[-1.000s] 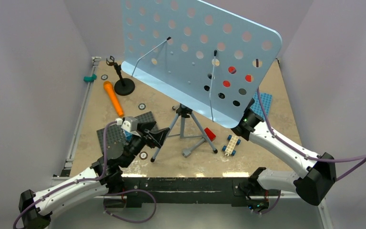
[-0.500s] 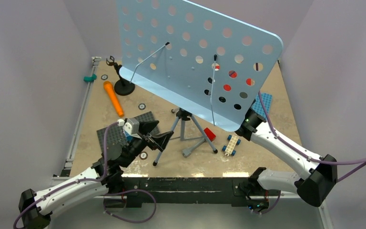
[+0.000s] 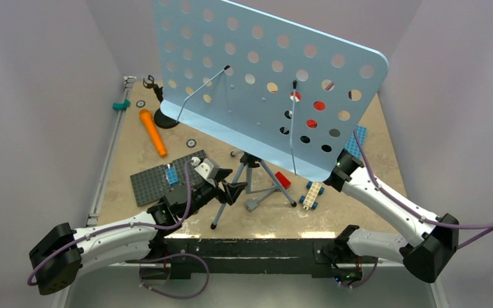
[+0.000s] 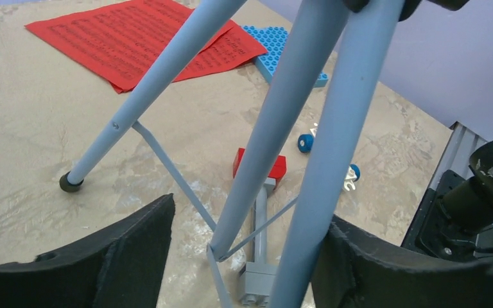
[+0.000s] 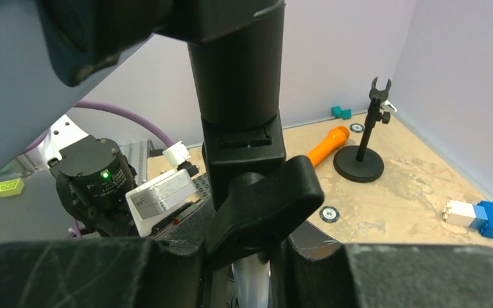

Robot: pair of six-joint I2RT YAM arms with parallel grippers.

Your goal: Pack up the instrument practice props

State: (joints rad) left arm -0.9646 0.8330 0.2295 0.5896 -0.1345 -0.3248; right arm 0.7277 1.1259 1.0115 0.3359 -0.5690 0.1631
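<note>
The pale-blue perforated music stand (image 3: pixel 263 83) stands tilted on its grey tripod (image 3: pixel 257 183). My left gripper (image 3: pixel 233 191) is open, and two tripod legs (image 4: pixel 276 147) run between its fingers (image 4: pixel 135 250). My right gripper (image 5: pixel 244 256) is shut on the stand's black post and knob (image 5: pixel 257 205); in the top view its fingers are hidden behind the plate. Red sheet-music pages (image 4: pixel 135 38) lie on the table beyond the tripod and show through the plate's holes (image 3: pixel 319 106). The orange microphone (image 3: pixel 153 132) lies beside the black round-based mic stand (image 5: pixel 359 154) at the back left.
A grey studded plate (image 3: pixel 157 183) lies under my left arm. A blue plate (image 3: pixel 354 142) lies at the right. A red-headed grey hammer (image 4: pixel 260 212) lies among the tripod legs. A white wheeled toy (image 3: pixel 311 194) and a teal piece (image 3: pixel 122 104) are also on the table.
My left gripper has moved right and now has the tripod legs between its open fingers. The stand's plate has shifted slightly with my right arm.
</note>
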